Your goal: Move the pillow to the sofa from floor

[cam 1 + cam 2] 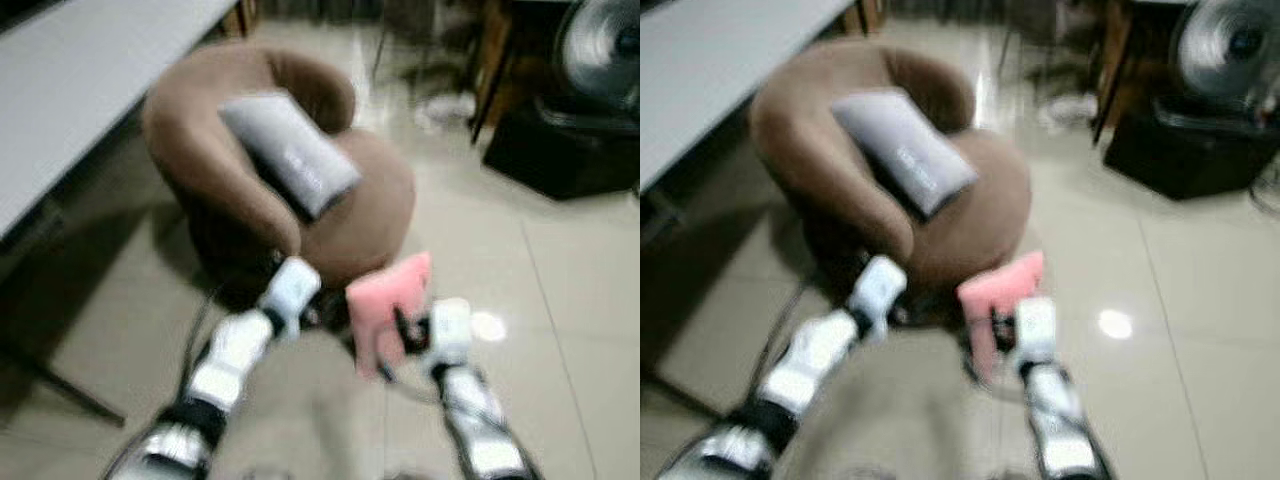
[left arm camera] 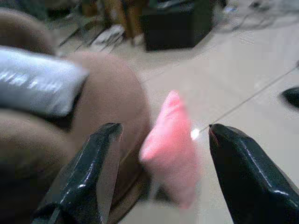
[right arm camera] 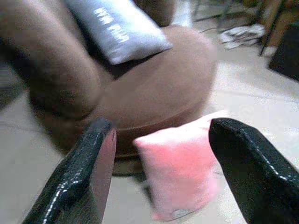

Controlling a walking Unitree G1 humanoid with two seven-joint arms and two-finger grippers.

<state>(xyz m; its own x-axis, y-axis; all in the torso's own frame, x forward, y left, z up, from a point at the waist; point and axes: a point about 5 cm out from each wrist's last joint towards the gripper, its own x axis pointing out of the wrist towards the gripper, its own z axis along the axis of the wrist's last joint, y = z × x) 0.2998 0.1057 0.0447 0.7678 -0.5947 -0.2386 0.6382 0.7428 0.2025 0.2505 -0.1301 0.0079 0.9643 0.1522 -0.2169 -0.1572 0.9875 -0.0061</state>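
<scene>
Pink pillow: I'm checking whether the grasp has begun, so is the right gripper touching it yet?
Apart. In the right wrist view the pink pillow lies beyond the open right gripper, with floor visible between.

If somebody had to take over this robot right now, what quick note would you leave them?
Left gripper: open, empty, reaching toward the pink pillow.
Right gripper: open, empty, pillow ahead between its fingers, not gripped.
Pink pillow: on the floor, against the front of the brown sofa.
Grey pillow: already on the sofa seat.
Done: approach only.
Left: grip the pink pillow, lift it, set it on the sofa.
</scene>
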